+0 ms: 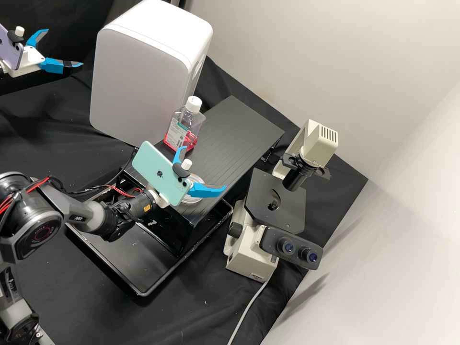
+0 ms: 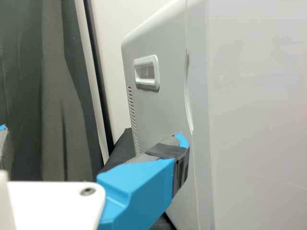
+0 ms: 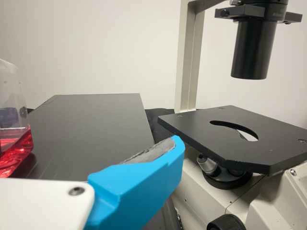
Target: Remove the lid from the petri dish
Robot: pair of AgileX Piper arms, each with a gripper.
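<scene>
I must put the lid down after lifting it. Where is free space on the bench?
Free: the far half of the black platform, between flask and microscope; the near part of the tray. Crowded: the platform's near end, with petri dish, flask and right gripper.

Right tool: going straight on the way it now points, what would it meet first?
Right tool would likely meet the microscope's black stage first, beyond the black platform; depth is unclear.

Petri dish [image 1: 198, 182] mostly covered by right gripper [image 1: 204, 167] and its wrist camera [image 1: 158, 170]. Arm of left gripper [image 1: 64, 46] cut off at high view's 10 o'clock edge.
</scene>
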